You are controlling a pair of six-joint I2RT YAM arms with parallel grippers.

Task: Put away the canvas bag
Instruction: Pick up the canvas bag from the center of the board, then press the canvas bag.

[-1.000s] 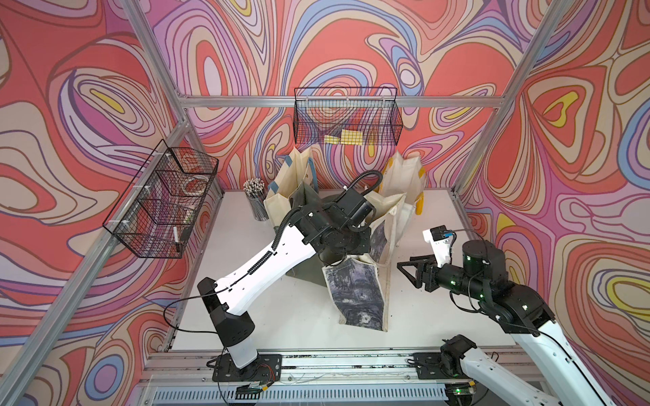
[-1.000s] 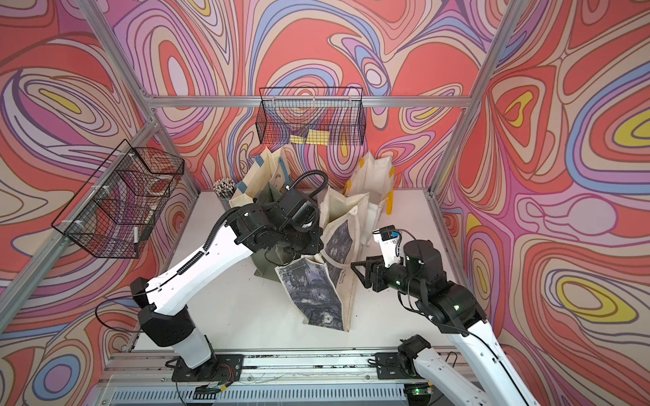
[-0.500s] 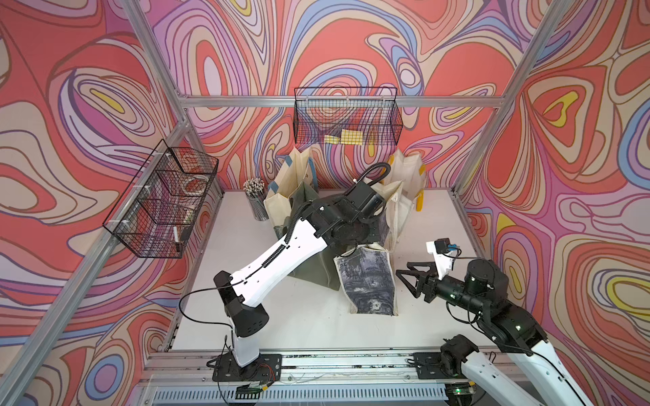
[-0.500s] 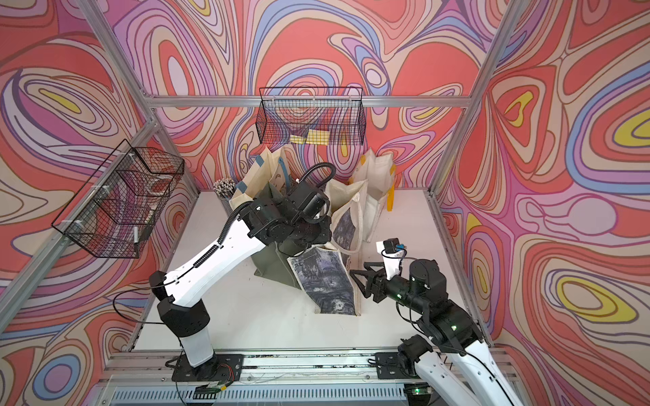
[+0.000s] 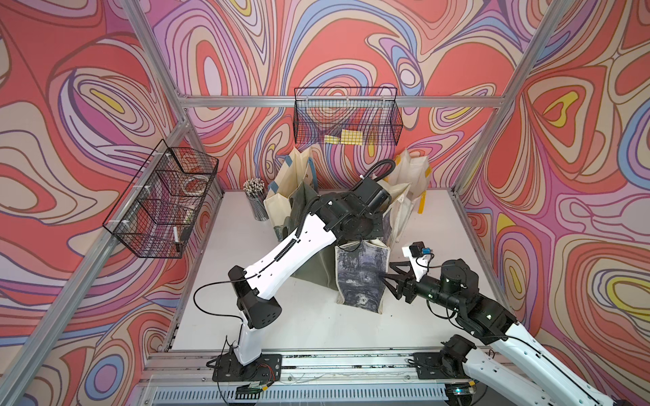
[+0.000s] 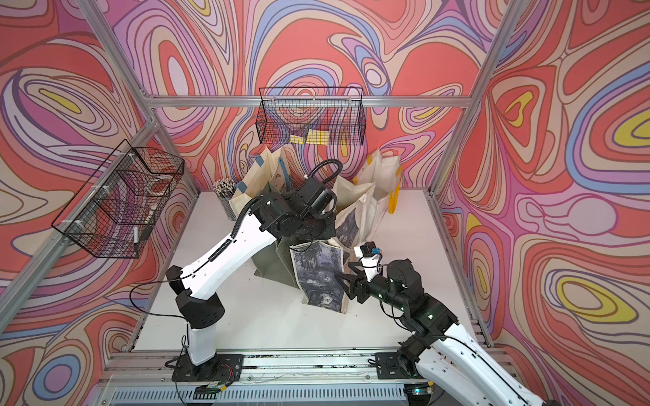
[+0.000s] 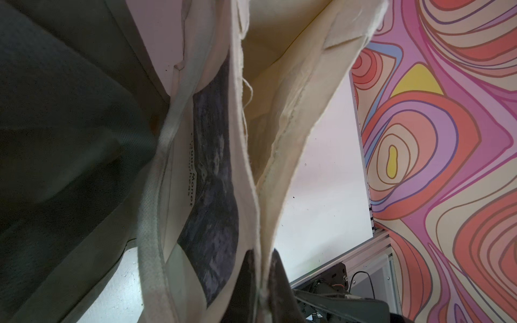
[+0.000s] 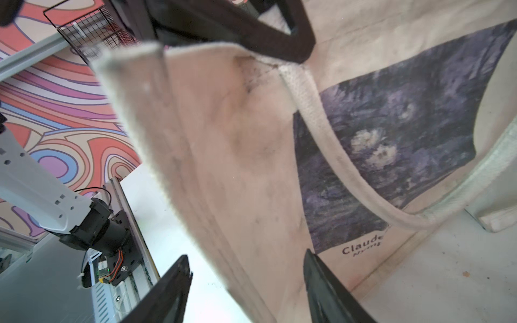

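Note:
The canvas bag [image 5: 358,277] [image 6: 316,277] is cream with a dark blue painting print, and it stands upright near the middle of the white table [image 5: 299,327]. My left gripper [image 7: 261,251] is shut on its top edge, pinching two cloth layers together. In both top views that gripper is hidden under its own wrist. My right gripper [image 5: 388,272] [image 6: 346,274] [image 8: 245,254] is open at the bag's right side. Its fingers straddle the bag's [image 8: 223,167] side fold, and I see no contact. A cream strap [image 8: 321,134] droops across the print.
Behind the bag stand a grey-green bag [image 5: 313,270], a cream bag with blue handles [image 5: 288,186], a cream bag with yellow handles [image 5: 411,175] and another printed one [image 5: 395,211]. A cup of pencils [image 5: 255,200] stands back left. Wire baskets [image 5: 346,121] [image 5: 161,204] hang on the walls.
The left arm has moved the bag a little way across the table, at about the same height. The right gripper has dropped and closed in on the bag's right side.

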